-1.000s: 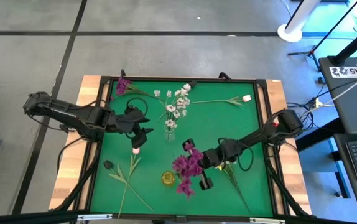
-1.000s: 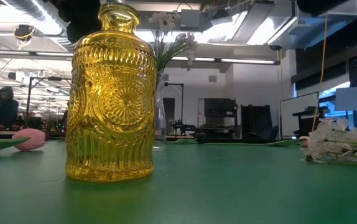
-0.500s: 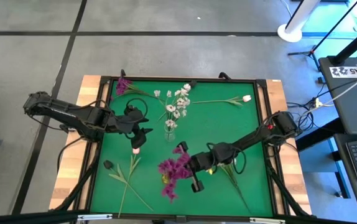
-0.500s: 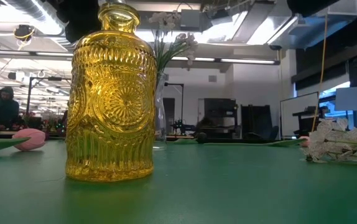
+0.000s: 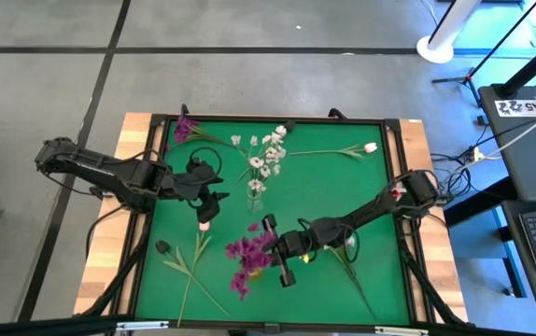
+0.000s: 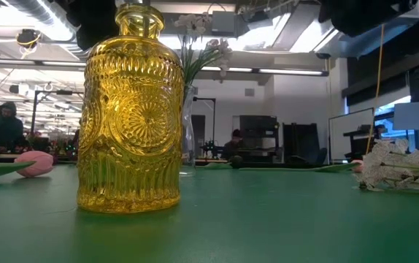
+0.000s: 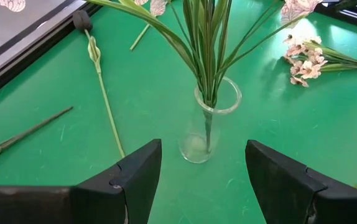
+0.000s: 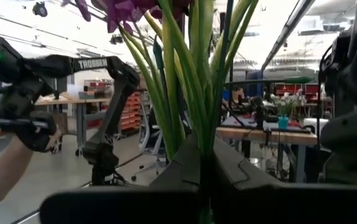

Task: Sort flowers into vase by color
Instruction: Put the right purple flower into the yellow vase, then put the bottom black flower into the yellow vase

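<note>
— So where is the right hand [image 5: 270, 250] sitting at this moment?

— Over the near middle of the green felt-covered tabletop [image 5: 380, 201], just above the ribbed yellow glass bottle vase [image 6: 129, 109]. It is gripping a bunch of magenta-purple artificial flowers with long green leaves [image 5: 246, 257]; in the right wrist view the stalks are running up from between its closed fingers [image 8: 185, 165].

— And that yellow vase, is it showing from above?

— Barely. The purple blossoms are covering most of it in the high view. From the low camera it is standing upright, close to the near edge.

— What is the left hand [image 5: 214, 195] doing?

— It is hovering toward the left side of the tabletop, fingers [image 7: 138, 177] spread apart and holding nothing, facing the clear glass cylinder vase [image 7: 208, 127]. That vase is standing upright near the centre with sprays of small white blossoms on green stems [image 5: 266, 154] in it.

— What else is lying around?

— A pale pink tulip bud [image 5: 204, 225] on a green stalk is lying near the left edge, just below the left hand. Another pink-white tulip stem [image 5: 369, 147] is lying toward the far right corner. A second purple cluster [image 5: 184, 127] is sitting in the far left corner. More green stalks [image 5: 352, 271] are lying toward the near right, partly under the right arm.

— Anyone in the room behind?

— A person [image 6: 1, 126] is sitting far off, beyond the tabletop.
</note>
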{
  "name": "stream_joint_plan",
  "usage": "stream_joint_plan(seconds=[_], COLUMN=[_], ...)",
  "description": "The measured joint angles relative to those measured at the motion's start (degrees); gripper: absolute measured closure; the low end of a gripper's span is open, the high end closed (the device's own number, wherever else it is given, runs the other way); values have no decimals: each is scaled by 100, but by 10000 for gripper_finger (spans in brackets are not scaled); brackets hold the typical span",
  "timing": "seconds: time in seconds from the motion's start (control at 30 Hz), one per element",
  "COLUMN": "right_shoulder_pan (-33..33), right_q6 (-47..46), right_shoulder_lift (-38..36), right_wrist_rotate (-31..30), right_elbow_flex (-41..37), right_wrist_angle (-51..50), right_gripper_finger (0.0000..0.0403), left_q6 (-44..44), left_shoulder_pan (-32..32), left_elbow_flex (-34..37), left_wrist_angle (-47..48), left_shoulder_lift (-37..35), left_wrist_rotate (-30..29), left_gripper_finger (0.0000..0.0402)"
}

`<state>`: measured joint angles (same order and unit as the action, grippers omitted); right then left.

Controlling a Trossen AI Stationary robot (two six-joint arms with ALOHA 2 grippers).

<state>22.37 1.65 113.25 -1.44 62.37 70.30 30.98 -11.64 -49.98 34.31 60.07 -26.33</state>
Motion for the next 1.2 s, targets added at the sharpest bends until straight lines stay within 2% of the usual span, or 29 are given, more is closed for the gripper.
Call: stream_joint_plan(seconds=[0.13, 0.43, 0.6, 0.8, 0.9, 1.0, 1.2], right_shoulder_pan=[0, 7, 0, -131, -178, -181, -175], right_q6=[-7, -173, -149, -111, -135, -186, -225], right_shoulder_lift=[32, 33, 33, 33, -43, -229, -763], right_wrist_rotate=[-155, -555, -566, -550, -207, 198, 212], right_elbow_flex=[0, -7, -7, -7, -7, -9, -11], right_wrist_angle=[-216, -1288, -1544, -1937, -2247, -2759, -3741], right_gripper_finger=[388, 308, 280, 267, 267, 266, 266], left_q6=[4, 9, 15, 15, 147, 302, 461], left_shoulder_pan=[-2, -2, -3, -4, -4, -2, -2], left_elbow_flex=[0, 0, 0, 0, 0, 0, 0], left_wrist_angle=[2, 8, 8, 30, 207, 460, 916], left_shoulder_lift=[0, 0, 0, 0, 0, 0, -26], left_wrist_rotate=[2, 4, 4, 4, 50, 276, 367], left_gripper_finger=[175, 175, 175, 175, 175, 175, 175])
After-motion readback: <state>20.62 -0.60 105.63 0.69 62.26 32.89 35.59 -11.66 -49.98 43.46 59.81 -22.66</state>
